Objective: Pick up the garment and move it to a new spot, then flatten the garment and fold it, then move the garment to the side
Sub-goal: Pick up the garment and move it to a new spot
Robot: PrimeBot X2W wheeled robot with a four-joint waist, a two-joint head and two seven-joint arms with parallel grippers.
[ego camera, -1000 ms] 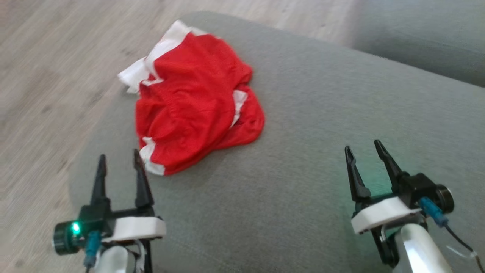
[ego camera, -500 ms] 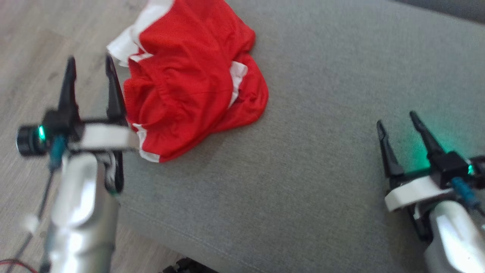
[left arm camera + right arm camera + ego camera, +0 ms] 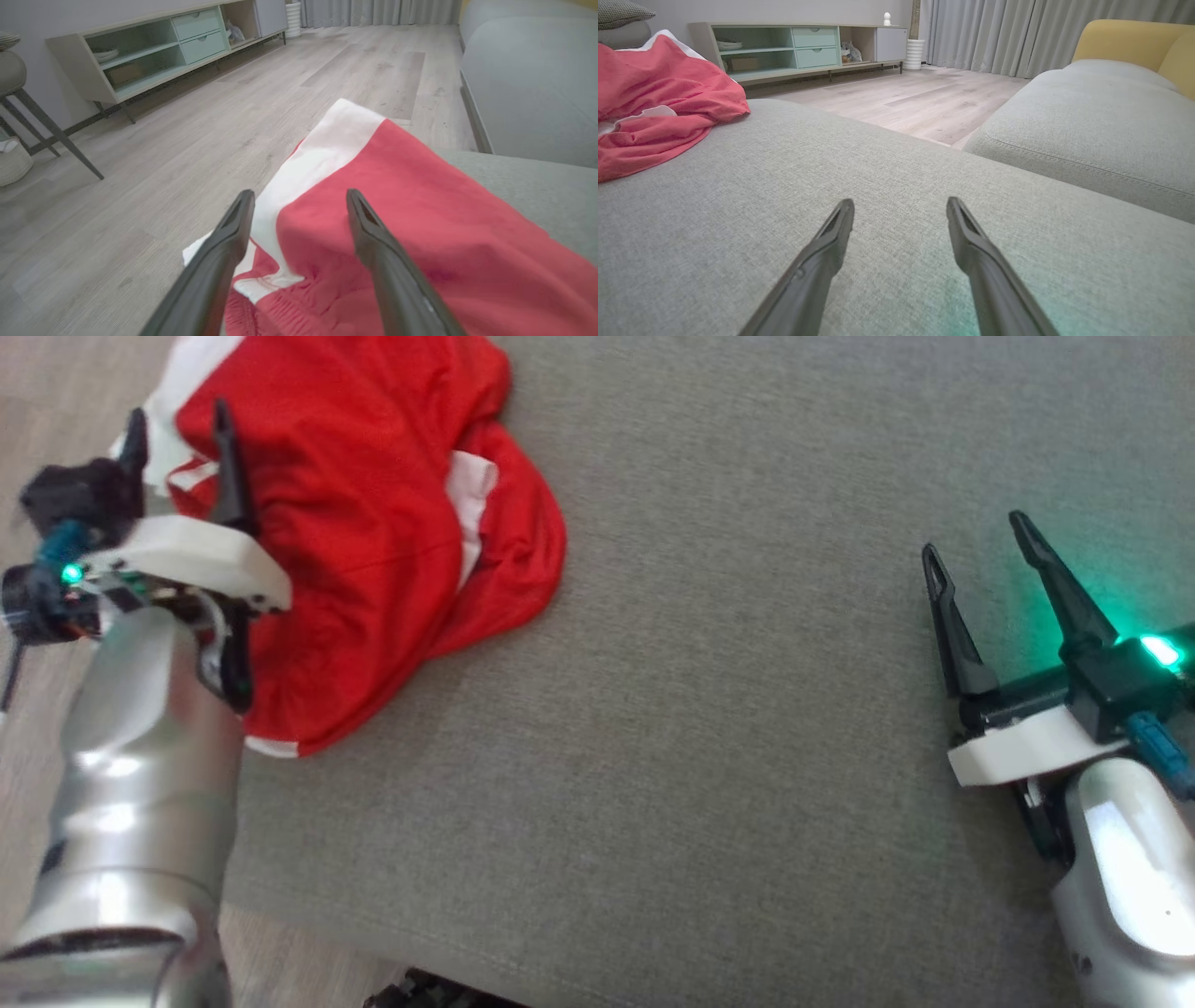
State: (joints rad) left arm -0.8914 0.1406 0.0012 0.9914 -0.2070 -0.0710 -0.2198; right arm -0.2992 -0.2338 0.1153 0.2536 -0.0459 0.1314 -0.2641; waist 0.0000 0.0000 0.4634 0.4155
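The garment (image 3: pixel 373 513) is a crumpled red piece with white bands, lying at the left end of a grey sofa cushion (image 3: pixel 747 709). My left gripper (image 3: pixel 177 418) hovers open over the garment's left edge; in the left wrist view its fingers straddle the white band of the garment (image 3: pixel 397 219), with nothing clamped between them. My right gripper (image 3: pixel 976 546) stands open above bare cushion at the right, well away from the garment. The right wrist view has the garment (image 3: pixel 658 107) at its far left.
Wooden floor (image 3: pixel 163 140) lies beyond the cushion's left edge. A low green cabinet (image 3: pixel 803 46) stands by the wall, a second grey cushion (image 3: pixel 1087 121) and a yellow one (image 3: pixel 1129 42) to the right, a stool leg (image 3: pixel 51 135) and grey curtains (image 3: pixel 994 32) further off.
The head camera has tilted down and shifted. My left gripper has reached forward from the cushion's front corner to over the garment's left edge. The right gripper stays open.
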